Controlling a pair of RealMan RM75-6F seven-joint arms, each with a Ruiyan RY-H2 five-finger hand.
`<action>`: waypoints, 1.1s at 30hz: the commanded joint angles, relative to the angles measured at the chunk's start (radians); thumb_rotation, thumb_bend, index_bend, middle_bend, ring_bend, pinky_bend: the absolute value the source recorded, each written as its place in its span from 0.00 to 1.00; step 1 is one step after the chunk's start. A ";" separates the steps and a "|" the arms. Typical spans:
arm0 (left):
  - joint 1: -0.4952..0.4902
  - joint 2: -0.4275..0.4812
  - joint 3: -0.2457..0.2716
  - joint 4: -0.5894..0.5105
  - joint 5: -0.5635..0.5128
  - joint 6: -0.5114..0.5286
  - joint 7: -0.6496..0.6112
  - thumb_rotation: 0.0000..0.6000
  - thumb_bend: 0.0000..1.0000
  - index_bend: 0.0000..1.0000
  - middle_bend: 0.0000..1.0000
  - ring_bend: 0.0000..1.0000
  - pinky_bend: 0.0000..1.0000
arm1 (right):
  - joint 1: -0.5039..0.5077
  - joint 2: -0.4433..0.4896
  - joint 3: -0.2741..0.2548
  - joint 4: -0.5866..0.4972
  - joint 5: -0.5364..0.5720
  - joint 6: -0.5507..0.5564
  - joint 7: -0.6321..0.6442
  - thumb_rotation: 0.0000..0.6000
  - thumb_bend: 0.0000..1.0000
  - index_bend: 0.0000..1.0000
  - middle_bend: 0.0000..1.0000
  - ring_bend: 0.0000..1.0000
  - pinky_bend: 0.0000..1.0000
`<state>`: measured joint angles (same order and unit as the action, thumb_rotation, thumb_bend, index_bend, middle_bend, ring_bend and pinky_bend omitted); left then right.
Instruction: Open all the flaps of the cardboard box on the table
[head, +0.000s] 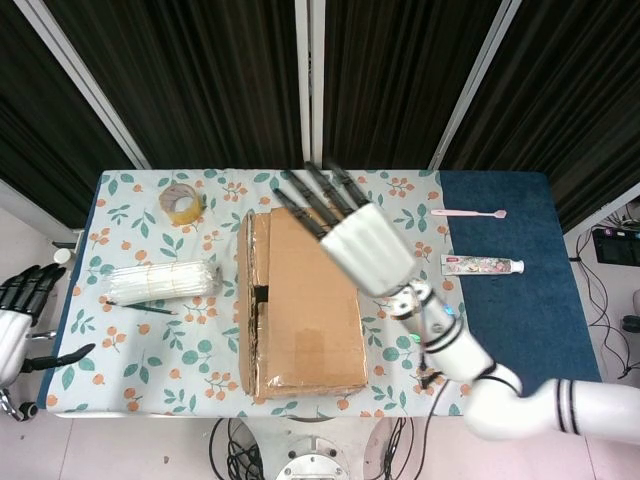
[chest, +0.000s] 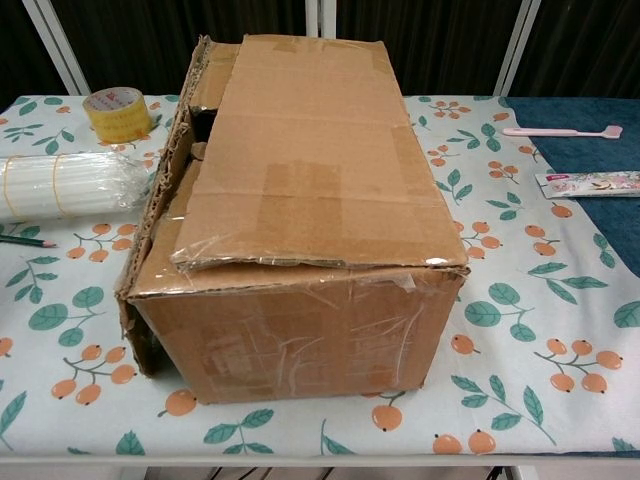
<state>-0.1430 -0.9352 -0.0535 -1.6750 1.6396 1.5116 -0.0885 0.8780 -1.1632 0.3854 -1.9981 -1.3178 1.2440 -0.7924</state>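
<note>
The cardboard box (head: 300, 300) lies lengthwise in the middle of the table, large in the chest view (chest: 300, 230). Its right top flap (chest: 310, 160) lies flat across the top. The left flap (chest: 140, 335) hangs down along the box's left side, and a dark gap (head: 262, 293) shows beside it. My right hand (head: 350, 235) is raised over the box's far right part, fingers spread, holding nothing. My left hand (head: 18, 320) hangs off the table's left edge with nothing in it. Neither hand shows in the chest view.
A tape roll (head: 182, 203) sits at the back left. A bundle of white sticks (head: 160, 282) and a pencil (head: 140, 307) lie left of the box. On the blue cloth (head: 520, 320) to the right lie a pink toothbrush (head: 468, 213) and a toothpaste tube (head: 482, 264).
</note>
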 joint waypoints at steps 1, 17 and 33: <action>-0.058 -0.003 -0.009 -0.036 0.040 -0.057 0.016 0.39 0.05 0.08 0.09 0.07 0.15 | -0.224 0.222 -0.072 -0.091 -0.096 0.152 0.178 1.00 0.20 0.00 0.00 0.00 0.00; -0.332 -0.252 -0.062 -0.014 0.288 -0.188 0.159 1.00 0.05 0.02 0.07 0.07 0.15 | -0.577 0.404 -0.192 0.071 -0.181 0.387 0.622 1.00 0.20 0.00 0.00 0.00 0.00; -0.512 -0.444 -0.094 0.098 0.274 -0.261 0.127 1.00 0.05 0.00 0.03 0.07 0.15 | -0.615 0.368 -0.180 0.121 -0.198 0.391 0.639 1.00 0.20 0.00 0.00 0.00 0.00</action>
<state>-0.6486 -1.3727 -0.1493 -1.5851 1.9179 1.2535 0.0380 0.2642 -0.7942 0.2051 -1.8778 -1.5155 1.6347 -0.1527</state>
